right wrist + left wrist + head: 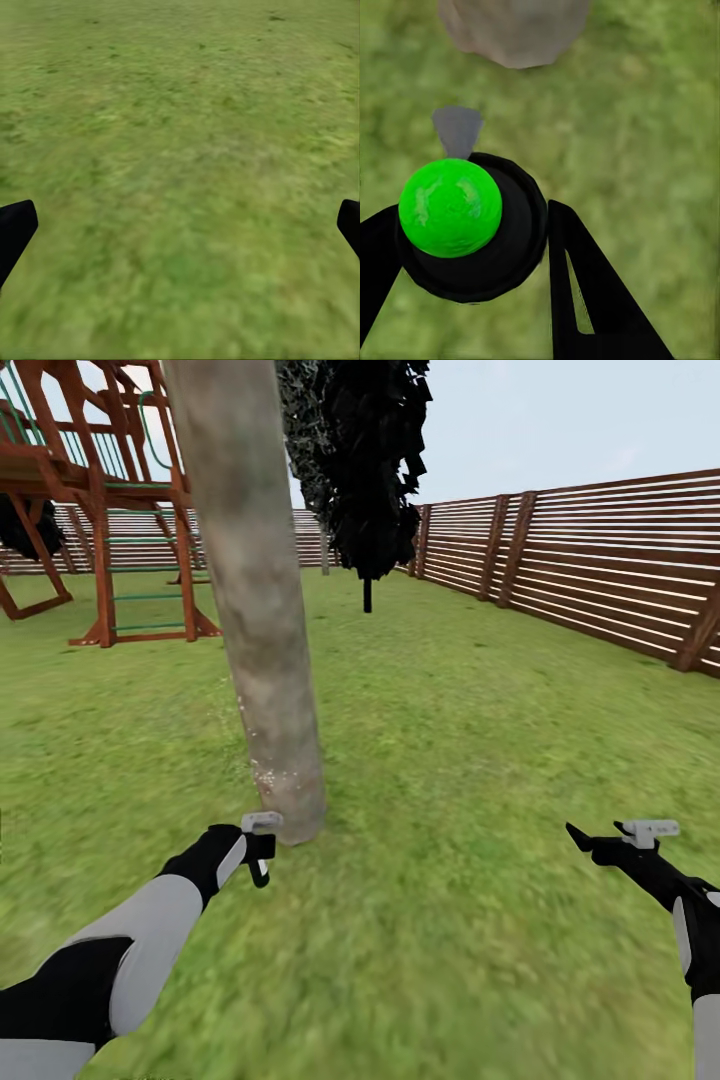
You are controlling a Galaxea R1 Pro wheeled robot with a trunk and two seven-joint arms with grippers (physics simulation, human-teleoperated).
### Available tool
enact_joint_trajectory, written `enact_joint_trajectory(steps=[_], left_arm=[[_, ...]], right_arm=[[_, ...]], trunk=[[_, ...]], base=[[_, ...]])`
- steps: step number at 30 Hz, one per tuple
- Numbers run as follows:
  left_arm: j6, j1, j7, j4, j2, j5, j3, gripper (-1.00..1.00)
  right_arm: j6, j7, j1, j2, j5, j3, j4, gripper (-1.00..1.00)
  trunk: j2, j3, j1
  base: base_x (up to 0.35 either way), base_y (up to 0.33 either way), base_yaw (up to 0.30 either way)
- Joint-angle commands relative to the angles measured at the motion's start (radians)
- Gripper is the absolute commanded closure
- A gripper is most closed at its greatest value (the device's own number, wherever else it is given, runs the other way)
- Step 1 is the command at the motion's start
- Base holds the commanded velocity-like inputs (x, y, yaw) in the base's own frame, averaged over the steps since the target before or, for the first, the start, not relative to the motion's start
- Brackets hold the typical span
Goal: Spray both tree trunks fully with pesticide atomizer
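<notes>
The pesticide atomizer [461, 225] is clamped between the left gripper [258, 848] fingers, just beside the foot of the mottled tree trunk [255, 595] — white specks are seen low on the bark. The right gripper [600, 845] is held spread over bare lawn [180, 150], well apart from the trunk.

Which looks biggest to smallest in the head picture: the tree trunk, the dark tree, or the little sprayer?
1. Tree trunk, though it is nearest.
2. Dark tree, farther back, so maybe bigger really.
3. Sprayer in the left gripper.
</notes>
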Motion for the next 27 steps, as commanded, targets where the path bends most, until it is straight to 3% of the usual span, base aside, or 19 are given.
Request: enact_joint_trajectory(steps=[1, 5, 7, 8, 11, 14, 24, 27], left_arm=[[0.000, 0.000, 0.000, -0.006, 0.000, 0.000, 0.000, 1.00], [0.049, -0.013, -0.004, -0.094, -0.005, 0.001, -0.005, 1.00], [0.174, -0.031, -0.004, -0.186, -0.009, 0.001, -0.008, 1.00], [0.255, -0.045, -0.004, -0.278, -0.013, 0.001, -0.008, 1.00], [0.438, -0.136, -0.006, -0.354, -0.023, 0.001, -0.008, 1.00], [0.513, -0.252, -0.007, -0.350, -0.023, 0.001, -0.008, 1.00], [0.547, -0.416, -0.008, -0.322, -0.018, 0.001, -0.002, 1.00], [0.547, -0.424, -0.008, -0.287, -0.022, 0.001, 0.003, 1.00]], right_arm=[[0.000, 0.000, 0.000, 0.000, 0.000, 0.000, 0.000, -1.00], [0.000, 0.000, 0.000, 0.000, 0.000, 0.000, 0.000, -1.00], [0.000, 0.000, 0.000, 0.000, 0.000, 0.000, 0.000, -1.00], [0.000, 0.000, 0.000, 0.000, 0.000, 0.000, 0.000, -1.00], [0.000, 0.000, 0.000, 0.000, 0.000, 0.000, 0.000, -1.00], [0.000, 0.000, 0.000, -0.001, 0.000, -0.001, 0.000, -1.00], [0.000, 0.000, 0.000, -0.002, 0.000, -0.002, 0.000, -1.00], [0.000, 0.000, 0.000, -0.004, 0.000, -0.002, 0.000, -1.00]], trunk=[[0.000, 0.000, 0.000], [0.000, 0.000, 0.000], [0.000, 0.000, 0.000], [0.000, 0.000, 0.000], [0.000, 0.000, 0.000], [0.000, 0.000, 0.000], [0.000, 0.000, 0.000], [0.000, 0.000, 0.000]], base=[[0.040, -0.084, 0.054], [0.006, -0.013, 0.008], [0.000, 0.000, 0.000], [0.000, 0.000, 0.000], [0.000, 0.000, 0.000], [0.000, 0.000, 0.000], [0.000, 0.000, 0.000], [0.000, 0.000, 0.000]])
